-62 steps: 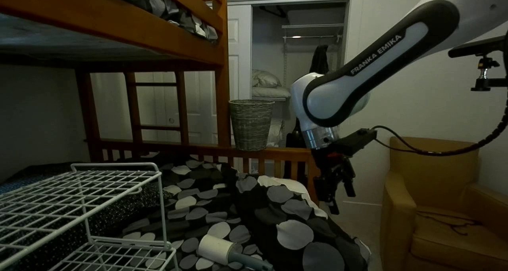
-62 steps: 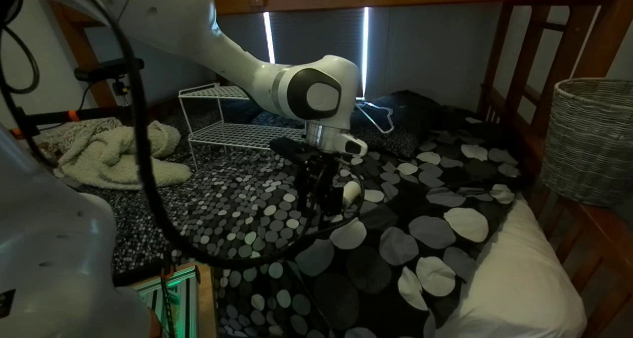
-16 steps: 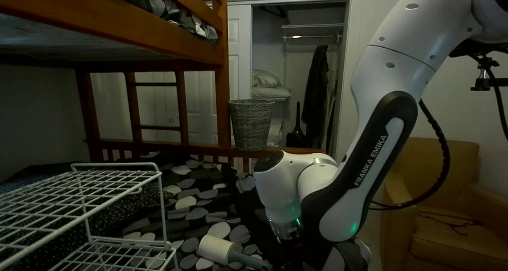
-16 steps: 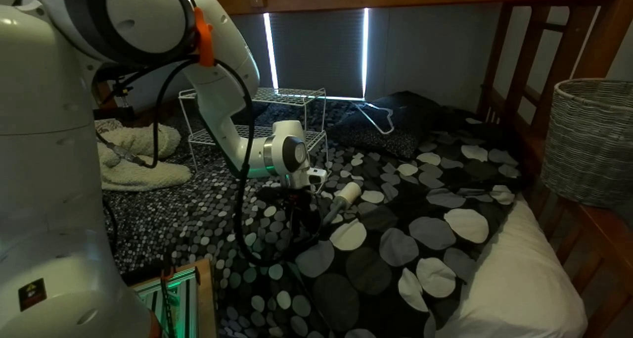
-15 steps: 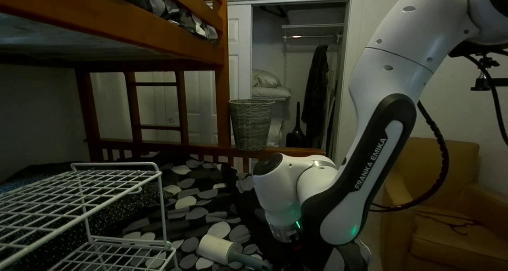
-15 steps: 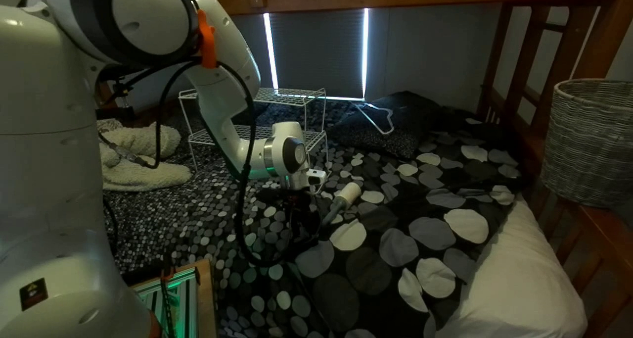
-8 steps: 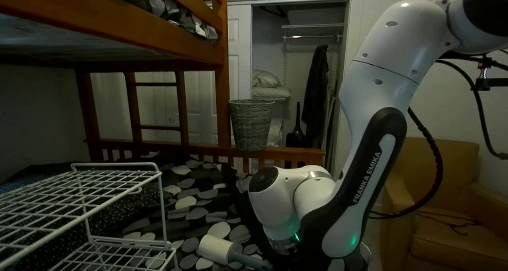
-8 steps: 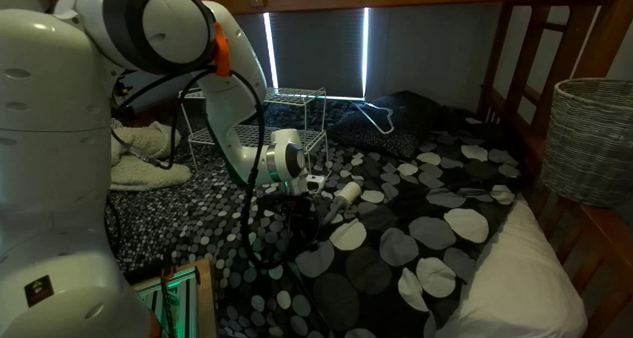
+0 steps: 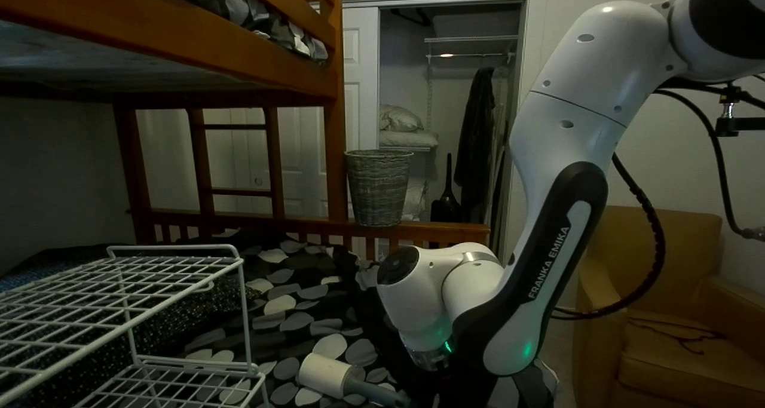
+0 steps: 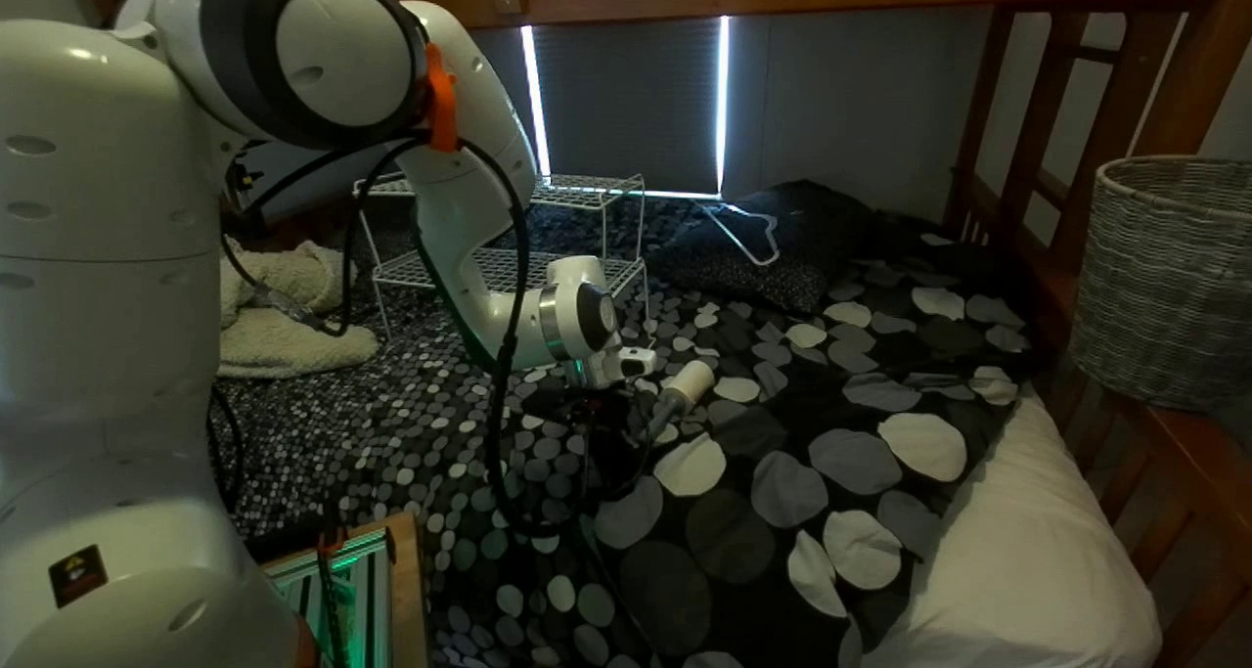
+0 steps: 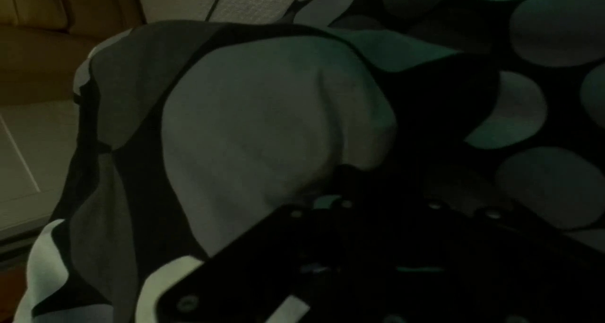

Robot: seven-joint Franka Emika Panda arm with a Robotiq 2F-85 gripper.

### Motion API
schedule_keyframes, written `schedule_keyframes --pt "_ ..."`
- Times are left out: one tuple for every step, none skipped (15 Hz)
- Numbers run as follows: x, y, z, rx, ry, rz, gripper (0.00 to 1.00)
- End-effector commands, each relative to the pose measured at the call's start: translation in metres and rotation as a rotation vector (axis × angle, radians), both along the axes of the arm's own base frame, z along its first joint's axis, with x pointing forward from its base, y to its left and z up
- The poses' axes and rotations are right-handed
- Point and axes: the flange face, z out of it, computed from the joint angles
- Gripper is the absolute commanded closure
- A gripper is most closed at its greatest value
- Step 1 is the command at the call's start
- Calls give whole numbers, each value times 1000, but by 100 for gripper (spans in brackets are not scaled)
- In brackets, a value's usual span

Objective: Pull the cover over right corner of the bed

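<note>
One arm (image 9: pixel 541 276) slanted down over the bed (image 9: pixel 227 49), its wrist crooked, gripper (image 11: pixel 387 180) pointing at the cover (image 10: pixel 782 482) spread across that bed; whether the dark jaws stood apart or held anything, I couldn't tell.

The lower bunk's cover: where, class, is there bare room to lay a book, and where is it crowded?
Bare: the cover between the lint roller, dark pillow and white bedding. Crowded: beside the lint roller, where the arm hangs, and around the wire rack and cream fleece.
</note>
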Motion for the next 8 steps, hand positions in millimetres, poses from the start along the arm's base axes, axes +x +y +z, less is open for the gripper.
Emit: schedule_keyframes --pt "8 -31 26 -56 -55 -12 100" --pt "10 -38 33 -60 -68 -13 100" --pt "13 -49 42 -76 -83 -1 100" --pt "15 -58 52 -85 -100 9 99" --pt "16 -69 61 -94 -126 21 99" --pt "17 -82 71 -108 -150 30 99" --pt "17 -94 81 -128 -170 37 99" --pt "16 -107 89 -144 -197 39 99"
